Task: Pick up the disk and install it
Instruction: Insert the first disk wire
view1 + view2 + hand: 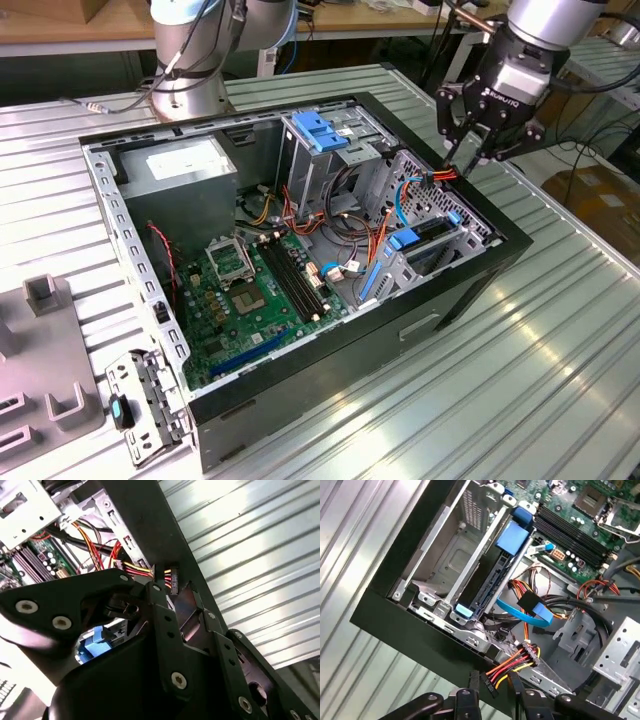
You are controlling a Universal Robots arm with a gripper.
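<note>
One black gripper (478, 150) over computer case (300, 390) rim, jaws part open around black power connector (487, 682) with red-yellow wires. Disk (492, 580), flat dark slab with blue rails, seated on edge in grey metal bay (447, 560). Ribbed metal table (520, 390).

The hand (478, 150) is matt black metal with bright screw heads. Below it the surface (560, 340) is ribbed metal, pale and shiny. The case (470, 285) beside the hand has a matt black rim and dull bare-metal walls inside. Near the hand, the cables (512, 662) have smooth plastic sheaths; the tabs (512, 535) look like glossy blue plastic.
</note>
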